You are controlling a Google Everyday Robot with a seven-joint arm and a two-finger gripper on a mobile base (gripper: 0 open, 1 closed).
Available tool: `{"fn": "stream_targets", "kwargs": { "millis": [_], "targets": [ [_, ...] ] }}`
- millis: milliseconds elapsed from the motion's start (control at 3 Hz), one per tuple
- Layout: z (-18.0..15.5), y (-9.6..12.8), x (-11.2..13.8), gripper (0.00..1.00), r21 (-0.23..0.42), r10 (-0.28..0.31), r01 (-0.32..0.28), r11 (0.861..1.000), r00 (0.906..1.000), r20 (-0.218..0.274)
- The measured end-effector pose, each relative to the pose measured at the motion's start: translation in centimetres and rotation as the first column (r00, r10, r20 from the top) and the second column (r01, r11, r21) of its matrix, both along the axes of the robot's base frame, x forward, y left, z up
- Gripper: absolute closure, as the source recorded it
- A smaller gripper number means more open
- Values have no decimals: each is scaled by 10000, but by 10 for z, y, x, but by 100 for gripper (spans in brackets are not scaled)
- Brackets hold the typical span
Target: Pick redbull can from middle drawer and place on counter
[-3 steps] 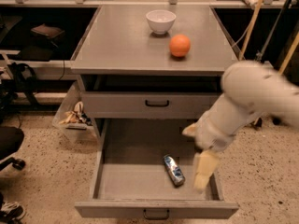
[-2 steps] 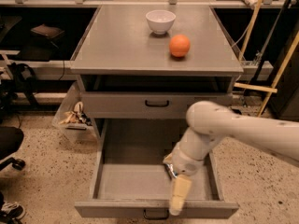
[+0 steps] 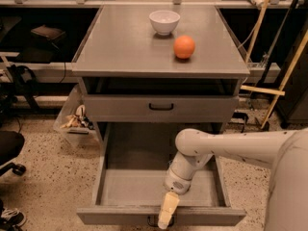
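Gripper (image 3: 168,211) is hovering over drawer (image 3: 134,187) front, grip state untellable; can, unseen, is probably lying behind it, needing centred approach.

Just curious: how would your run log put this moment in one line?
hand: over drawer front | can: not seen | bowl, ball: on counter

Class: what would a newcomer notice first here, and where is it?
A big white arm reaches in from the right, its gripper low over the front panel of the open middle drawer. On the counter sit an orange ball and, behind it, a white bowl.
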State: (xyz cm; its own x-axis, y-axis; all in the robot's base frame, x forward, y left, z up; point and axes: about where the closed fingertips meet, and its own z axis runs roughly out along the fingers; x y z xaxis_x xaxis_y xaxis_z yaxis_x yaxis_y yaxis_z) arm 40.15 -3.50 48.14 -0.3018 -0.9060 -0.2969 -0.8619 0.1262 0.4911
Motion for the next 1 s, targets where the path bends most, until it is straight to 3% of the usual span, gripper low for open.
{"fn": "stream_targets", "kwargs": {
  "millis": [333,667,1000],
  "targets": [
    [-1,-6,8,0,137,-389,389,9992,9992,47],
    [24,-31,41,0,718,-2421,2358,9692,9654,974],
    [61,-78,75,0,1674,-5031,4760,8634,8375,2133]
  ]
}}
